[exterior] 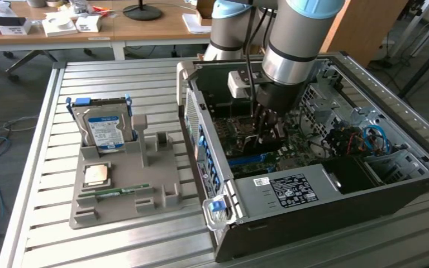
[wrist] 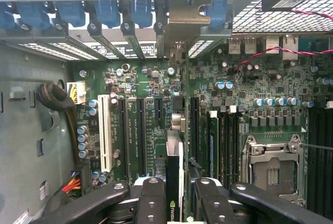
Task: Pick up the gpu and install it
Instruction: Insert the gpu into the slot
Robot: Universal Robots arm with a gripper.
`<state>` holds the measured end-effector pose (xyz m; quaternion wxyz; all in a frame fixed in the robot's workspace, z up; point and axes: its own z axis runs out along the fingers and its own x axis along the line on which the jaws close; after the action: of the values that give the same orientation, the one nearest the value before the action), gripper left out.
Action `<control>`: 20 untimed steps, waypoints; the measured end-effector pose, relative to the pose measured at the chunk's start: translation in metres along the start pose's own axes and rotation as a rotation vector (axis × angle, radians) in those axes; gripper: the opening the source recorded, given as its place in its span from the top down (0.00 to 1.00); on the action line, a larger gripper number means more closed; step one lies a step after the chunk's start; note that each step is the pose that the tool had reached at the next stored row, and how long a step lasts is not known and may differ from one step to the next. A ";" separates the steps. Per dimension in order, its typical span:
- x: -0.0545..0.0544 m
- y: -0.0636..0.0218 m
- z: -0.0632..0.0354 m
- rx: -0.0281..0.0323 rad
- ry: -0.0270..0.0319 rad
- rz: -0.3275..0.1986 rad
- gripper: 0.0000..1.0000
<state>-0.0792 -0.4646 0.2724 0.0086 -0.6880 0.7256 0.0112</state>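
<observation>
The thin dark flat gpu card (wrist: 174,174) stands on edge over the green motherboard (wrist: 132,83), inside the open dark metal computer case (exterior: 334,215), toward its slotted rear wall, clamped between the black two-fingered gripper (wrist: 177,198)

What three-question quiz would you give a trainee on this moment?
1. True or false: the gpu lies on the grey holder.
2. What stands upright in that holder? A) hard drive B) fan C) keyboard
3. Fill in: the gripper holds the gpu inside the ___.
Key: 1 false, it sits between the gripper's fingers; 2 A; 3 computer case.
</observation>
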 end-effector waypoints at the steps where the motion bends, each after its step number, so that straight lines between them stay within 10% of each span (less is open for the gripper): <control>1: 0.000 0.0000 0.0000 0.0000 0.0000 0.000 0.74; 20: 0.000 -0.0001 0.0042 0.0001 -0.0004 -0.003 0.74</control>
<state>-0.0792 -0.4645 0.2682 0.0088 -0.6891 0.7245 0.0113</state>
